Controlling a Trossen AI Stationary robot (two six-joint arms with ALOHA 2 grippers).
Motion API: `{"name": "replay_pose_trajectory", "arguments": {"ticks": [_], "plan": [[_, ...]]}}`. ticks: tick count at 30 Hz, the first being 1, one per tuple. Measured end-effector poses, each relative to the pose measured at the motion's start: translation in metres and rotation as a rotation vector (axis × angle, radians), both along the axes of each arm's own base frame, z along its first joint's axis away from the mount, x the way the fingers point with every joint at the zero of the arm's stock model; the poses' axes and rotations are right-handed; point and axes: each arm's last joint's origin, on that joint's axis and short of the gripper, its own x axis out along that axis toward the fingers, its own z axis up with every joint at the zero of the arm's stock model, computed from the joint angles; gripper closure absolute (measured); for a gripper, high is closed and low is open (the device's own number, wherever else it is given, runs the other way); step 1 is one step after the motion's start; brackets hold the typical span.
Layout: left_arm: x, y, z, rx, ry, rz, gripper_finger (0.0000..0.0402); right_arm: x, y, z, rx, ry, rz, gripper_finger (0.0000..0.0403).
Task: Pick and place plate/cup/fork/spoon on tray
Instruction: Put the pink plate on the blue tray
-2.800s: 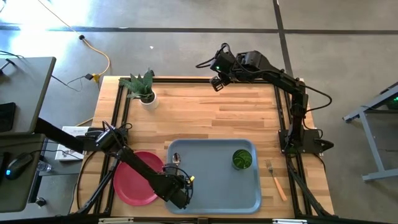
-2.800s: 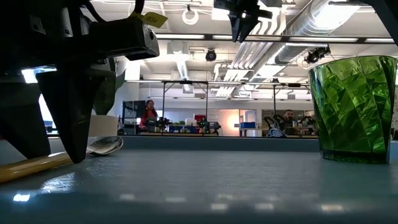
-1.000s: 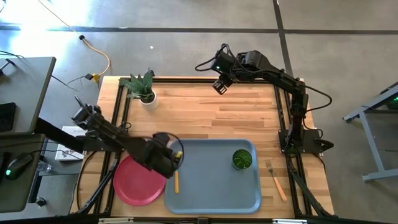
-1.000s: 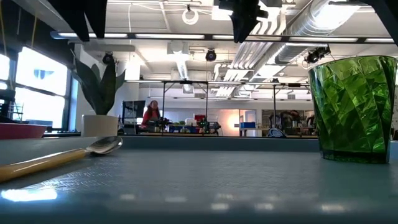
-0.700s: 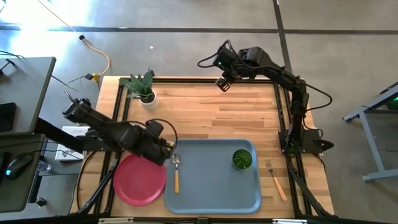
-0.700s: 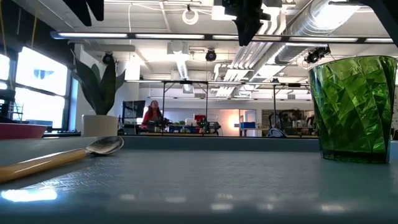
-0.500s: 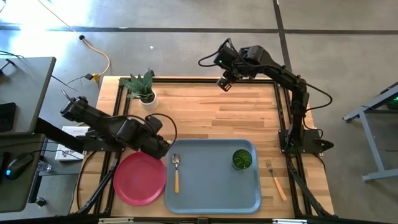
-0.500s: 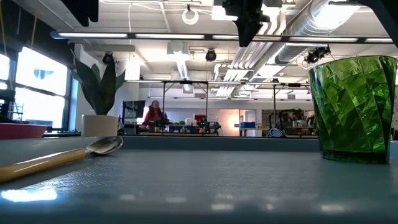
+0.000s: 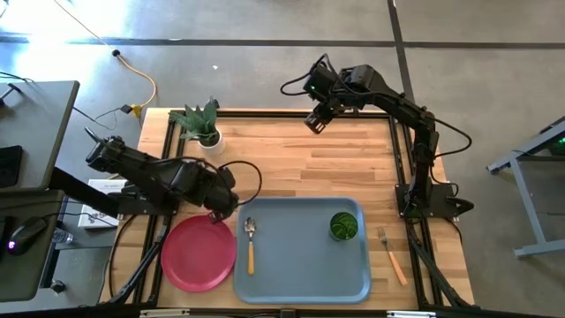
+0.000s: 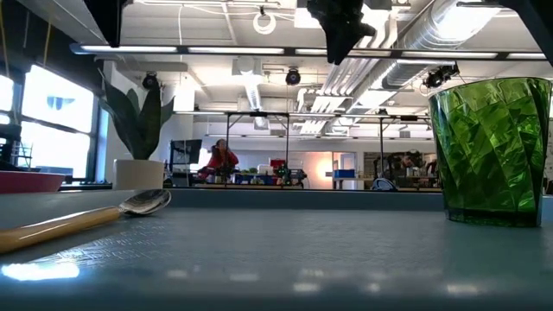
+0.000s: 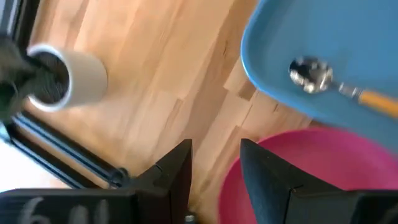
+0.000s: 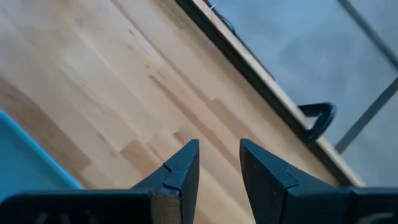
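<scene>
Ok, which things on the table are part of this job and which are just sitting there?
Job items:
blue-grey rectangular tray
orange-handled metal spoon, on tray
translucent green cup, on tray
round pinkish-red plate, beside tray
orange-handled fork, on the table

Lying about:
white-potted green plant

The tabletop [image 9: 291,159] is light butcher-block wood framed by black rails. Grey concrete floor [image 9: 265,53] surrounds it, crossed by dark seams, with a yellow cable [image 9: 141,84] beyond the far left corner. A grey desk [image 9: 31,132] stands off the left edge. Behind, the hall shows white ceiling ducts [image 10: 415,34], strip lights [image 10: 216,49], a window [image 10: 73,134] and distant workbenches [image 10: 259,177].
</scene>
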Motion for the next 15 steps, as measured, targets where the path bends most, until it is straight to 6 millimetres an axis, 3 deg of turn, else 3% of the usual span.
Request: {"name": "replay_pose_trajectory", "arguments": {"ticks": [9,15], "plan": [[0.002,0.012,0.0,-0.078,0.117,-0.275,0.0275,0.007,0.018,0.0,0.127,-0.085,-0.071,0.0295],[-0.021,0.016,0.019,-0.073,0.033,-0.337,0.0275,0.014,0.037,-0.001,0.202,-0.123,-0.095,0.0295]]}}
